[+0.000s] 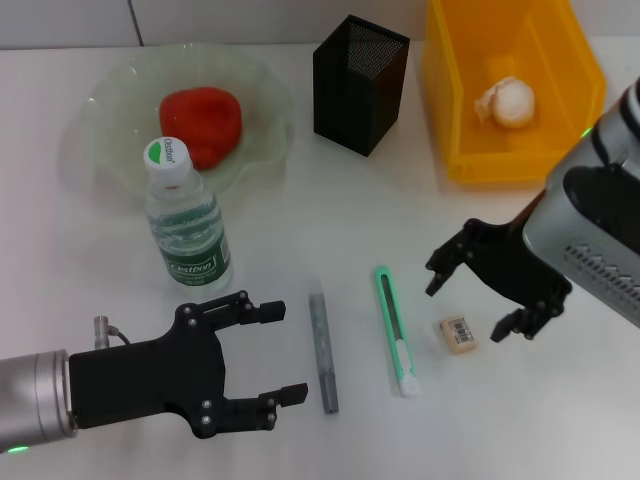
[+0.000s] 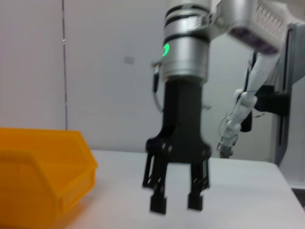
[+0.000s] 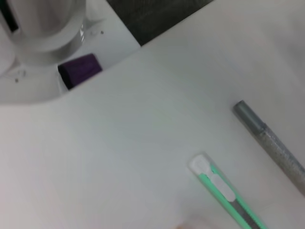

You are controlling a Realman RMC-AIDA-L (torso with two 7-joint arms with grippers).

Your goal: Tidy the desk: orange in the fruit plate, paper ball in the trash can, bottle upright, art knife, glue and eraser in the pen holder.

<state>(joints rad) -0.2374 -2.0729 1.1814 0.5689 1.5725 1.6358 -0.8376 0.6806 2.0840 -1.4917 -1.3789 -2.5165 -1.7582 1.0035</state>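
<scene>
Right gripper over the eraser!

The eraser (image 1: 458, 334) lies flat on the desk (image 1: 300, 250), just below the right gripper (image 1: 480, 302), fingers spread (knife (image 1: 396, 330) alongside); left gripper (image 1: 270, 355), also spread, sits farther off.

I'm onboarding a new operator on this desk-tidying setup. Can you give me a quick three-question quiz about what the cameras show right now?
1. True or false: the bottle is lying on its side.
2. Which item is nearest the right end effector? A) eraser B) glue stick C) orange
3. Fill in: the paper ball sits inside the yellow ____.

Key
1. False: it stands upright, beside the fruit plate.
2. A: the open end effector hovers just above the eraser.
3. Bin, to the right of the black pen holder.

The left end effector is open near the glue stick.
</scene>
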